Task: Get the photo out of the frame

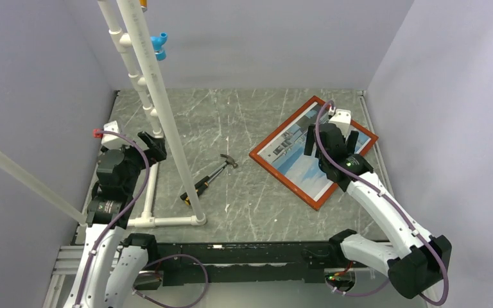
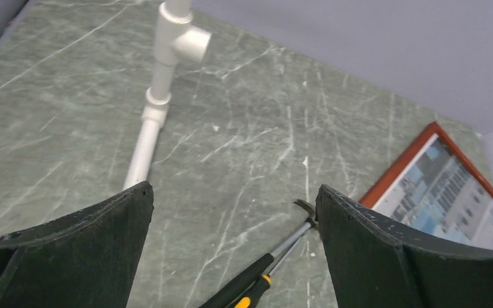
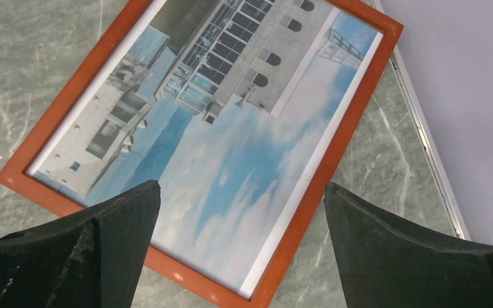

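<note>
Top view: the frame (image 1: pixel 281 180) lies flat on the table (image 1: pixel 244 115), far right, with the photo (image 1: pixel 298 170) inside it, face up. The right gripper (image 1: pixel 331 142) hovers over it, fingers spread. The left gripper (image 1: pixel 154 144) sits at the left by a white pipe stand (image 1: pixel 167 128). A hammer (image 1: pixel 208 179) lies in the middle.

Left wrist: the jaws stand wide apart, holding nothing, with the hammer (image 2: pixel 276 256) between and below them.

Right wrist: the jaws gape above the photo (image 3: pixel 231 128), touching nothing.
</note>
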Available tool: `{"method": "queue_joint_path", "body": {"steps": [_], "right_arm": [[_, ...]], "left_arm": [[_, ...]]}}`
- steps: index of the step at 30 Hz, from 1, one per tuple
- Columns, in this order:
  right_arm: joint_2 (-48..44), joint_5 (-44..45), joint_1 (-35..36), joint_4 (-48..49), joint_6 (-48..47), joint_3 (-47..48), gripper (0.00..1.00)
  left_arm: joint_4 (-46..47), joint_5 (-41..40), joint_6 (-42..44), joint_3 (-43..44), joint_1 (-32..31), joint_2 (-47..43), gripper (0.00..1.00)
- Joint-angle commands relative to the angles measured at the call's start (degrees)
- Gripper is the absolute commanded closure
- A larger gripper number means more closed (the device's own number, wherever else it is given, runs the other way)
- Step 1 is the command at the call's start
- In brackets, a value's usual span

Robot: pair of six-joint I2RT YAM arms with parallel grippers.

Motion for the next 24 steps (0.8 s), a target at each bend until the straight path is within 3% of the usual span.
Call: {"method": "queue_joint_path", "body": {"steps": [1, 9, 16, 24], "right_arm": [[-2.4, -0.4, -0.2, 1.7, 1.4, 1.3, 0.00], [-3.4, -6.5, -2.1, 2.4, 3.5, -0.1, 0.00], [-0.5, -24.2, -15.0, 1.2, 11.0, -0.8, 0.00], [4.0, -28.1, -18.8, 0.8, 13.2, -2.2, 0.00]], "left_arm": [[-2.8, -6.1, 0.8, 1.2, 0.1, -2.6, 0.01], [-8.7, -8.0, -1.2, 3.4, 0.2, -3.9, 0.01], [-15.6, 0.4, 4.1, 7.3, 0.2, -1.1, 0.01], [-19.8, 7.3, 8.4, 9.3, 0.1, 1.5, 0.01]]}}
